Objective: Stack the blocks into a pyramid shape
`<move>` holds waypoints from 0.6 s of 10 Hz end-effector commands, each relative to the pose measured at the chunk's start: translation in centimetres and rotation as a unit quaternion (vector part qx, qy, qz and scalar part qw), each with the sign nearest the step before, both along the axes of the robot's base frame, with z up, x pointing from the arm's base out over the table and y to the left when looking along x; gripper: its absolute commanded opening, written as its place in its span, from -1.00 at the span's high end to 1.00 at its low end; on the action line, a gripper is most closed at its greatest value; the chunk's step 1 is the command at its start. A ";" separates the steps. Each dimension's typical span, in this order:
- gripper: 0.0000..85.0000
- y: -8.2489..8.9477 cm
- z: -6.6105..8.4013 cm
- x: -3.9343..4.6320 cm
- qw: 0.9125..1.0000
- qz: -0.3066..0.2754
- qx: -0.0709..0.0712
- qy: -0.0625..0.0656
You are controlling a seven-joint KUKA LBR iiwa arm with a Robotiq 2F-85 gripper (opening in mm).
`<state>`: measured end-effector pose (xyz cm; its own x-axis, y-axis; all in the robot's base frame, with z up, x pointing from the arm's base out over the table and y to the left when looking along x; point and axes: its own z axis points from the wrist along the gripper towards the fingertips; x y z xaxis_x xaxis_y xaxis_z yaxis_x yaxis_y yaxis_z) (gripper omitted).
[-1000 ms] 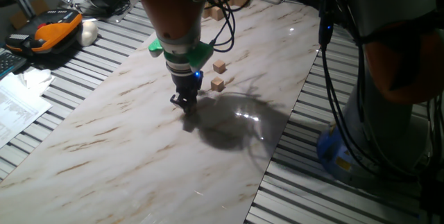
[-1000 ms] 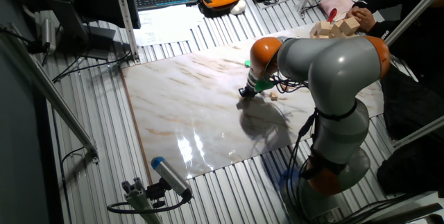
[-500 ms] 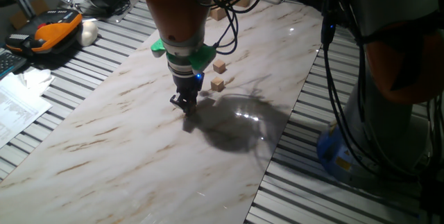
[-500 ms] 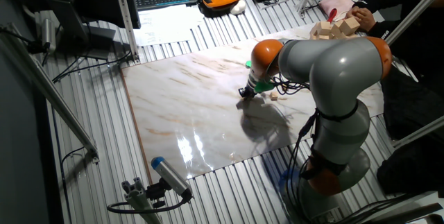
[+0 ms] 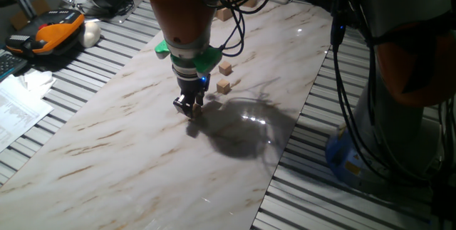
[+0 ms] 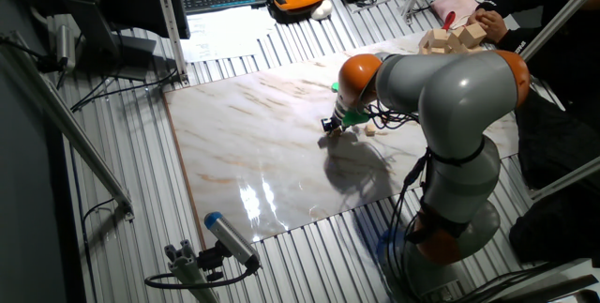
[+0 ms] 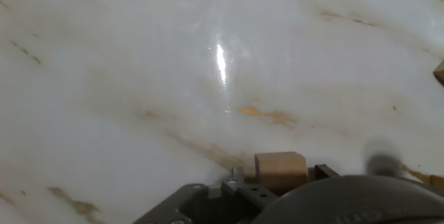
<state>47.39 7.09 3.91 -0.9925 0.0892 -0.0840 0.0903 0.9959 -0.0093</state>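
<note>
Presently, entries run left to right as seen in one fixed view.

Far-left clutter: an orange-and-black device [image 5: 53,30] and a white object [image 5: 91,33] lie on the ribbed surface beside the slab; printed papers [image 5: 18,109] sit at the left edge.

Work surface: a marble-patterned slab [image 5: 128,152] laid across the ribbed table, glossy, with a bright glare patch.

Arm: orange and grey, with a green collar [image 5: 189,53] above the wrist; it reaches down over the middle of the slab.

Gripper [image 5: 189,107]: fingers point down, tips just above the slab, over the gripper's own dark shadow.

Jaws: half open and opening around one small cube; the hand view shows the tan block [image 7: 280,171] between the dark fingers at the bottom of the picture.

Loose blocks on slab: two small tan cubes, the nearer block [image 5: 224,86] just right of the gripper and the farther block [image 5: 226,68] behind it, near each other but apart, both flat on the slab.

Other fixed view: the gripper [image 6: 330,126] sits near the slab's middle, with one small cube [image 6: 370,131] visible just beside it.

Background pile: larger pale wooden blocks [image 6: 452,35] heaped past the slab's far end, well apart from the gripper.

Remaining small cubes: the two on the slab near the gripper.
</note>
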 end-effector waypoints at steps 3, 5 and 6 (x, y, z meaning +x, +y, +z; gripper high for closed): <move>-0.20 0.1 1.3 0.36 1.000 -0.009 0.001 0.007; -0.20 -0.2 2.3 0.63 1.000 -0.014 0.007 0.012; -0.20 -0.5 2.8 0.69 1.000 -0.019 0.000 0.016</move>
